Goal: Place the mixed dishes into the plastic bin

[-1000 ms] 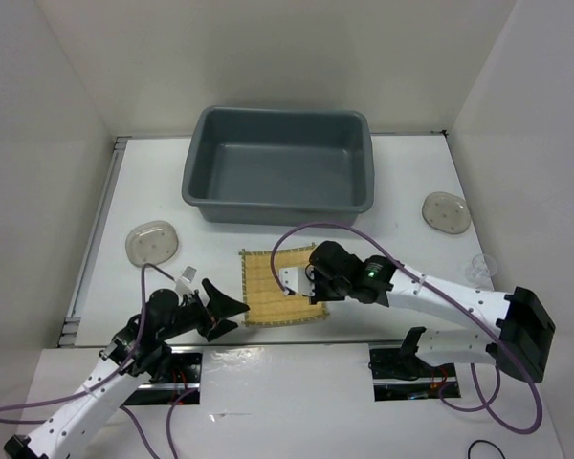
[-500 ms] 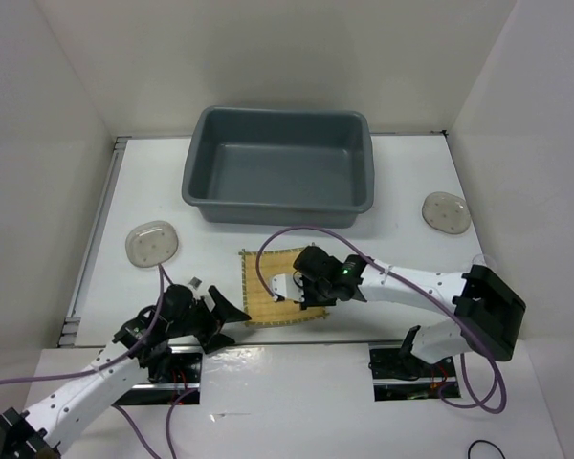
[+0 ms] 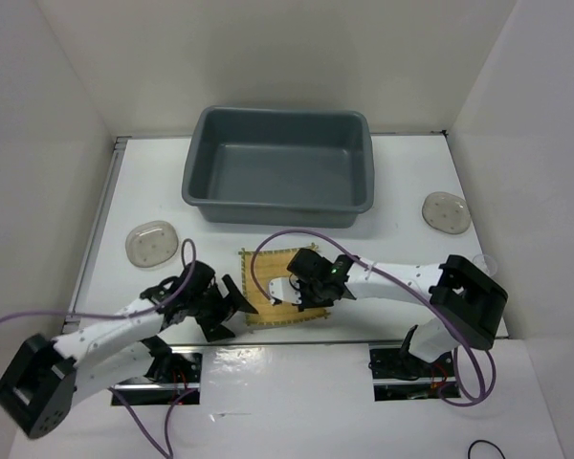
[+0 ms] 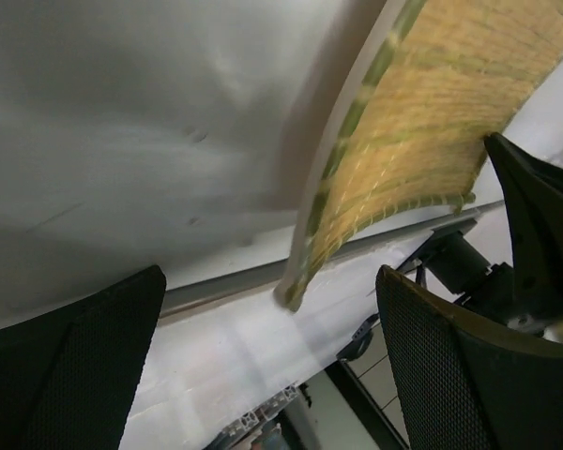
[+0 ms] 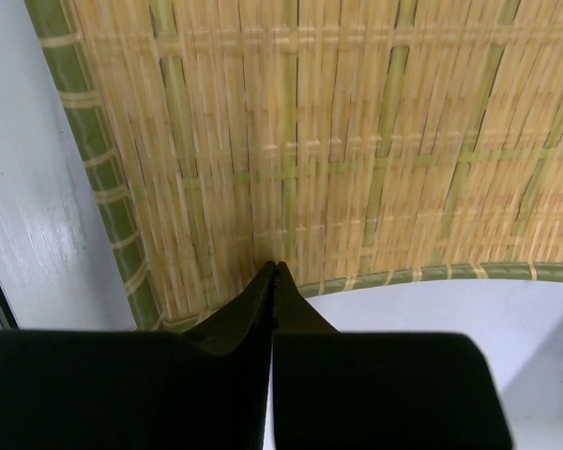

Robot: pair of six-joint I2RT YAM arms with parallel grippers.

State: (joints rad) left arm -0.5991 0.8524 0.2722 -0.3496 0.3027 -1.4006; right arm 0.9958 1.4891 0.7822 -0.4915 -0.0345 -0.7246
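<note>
The tan bamboo mat (image 3: 273,284) lies on the white table in front of the grey plastic bin (image 3: 279,196), which looks empty. My right gripper (image 3: 299,289) is shut, with its tips resting on the mat (image 5: 310,141) near the mat's green edge, and my right gripper (image 5: 274,270) holds nothing. My left gripper (image 3: 231,306) is open at the mat's near left corner. In the left wrist view that corner (image 4: 298,289) sits between the spread fingers (image 4: 469,375), and the mat's edge looks bowed. One see-through plate (image 3: 151,243) lies at the left and another (image 3: 446,211) at the right.
The small clear cup (image 3: 488,260) barely shows behind the right arm's elbow. White walls close in the table on three sides. The table's near edge and a metal rail (image 4: 225,281) run just past the mat's corner. Purple cables loop over both arms.
My left arm has turned and lowered its open gripper at the mat's near left corner. My right gripper has come down onto the mat and stays shut.
</note>
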